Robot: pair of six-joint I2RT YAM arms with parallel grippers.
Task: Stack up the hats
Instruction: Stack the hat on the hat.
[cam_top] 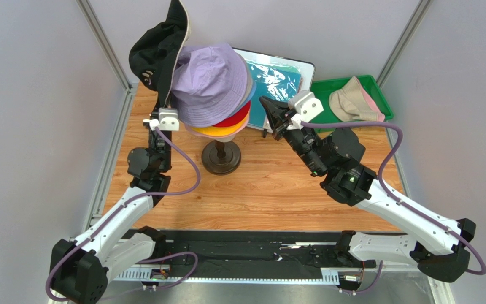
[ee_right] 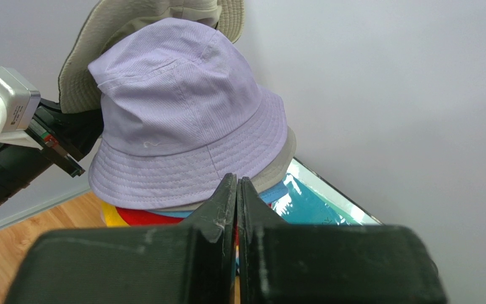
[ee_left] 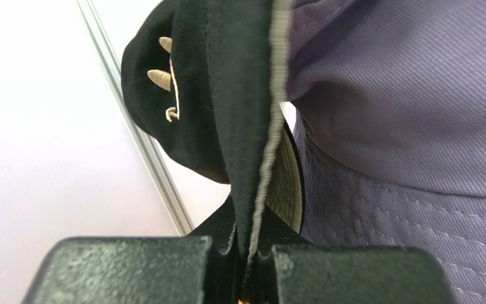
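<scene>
Holding a black bucket hat (cam_top: 157, 50) high at the upper left of the overhead view, brim pinched in the clamped left gripper (ee_left: 247, 263); hanging it just beside the lavender hat (cam_top: 210, 82) topping the pile on the mannequin stand (cam_top: 221, 158), with red brim (cam_top: 239, 117) and orange-yellow brim (cam_top: 217, 132) peeking out beneath; hovering the right gripper (ee_right: 237, 202) fully closed and empty, right of the pile; beige hat (cam_top: 353, 101) lying in the green tray (cam_top: 378, 88), upper right; probably needing next to swing the black hat over the lavender crown, spreading it before releasing.
</scene>
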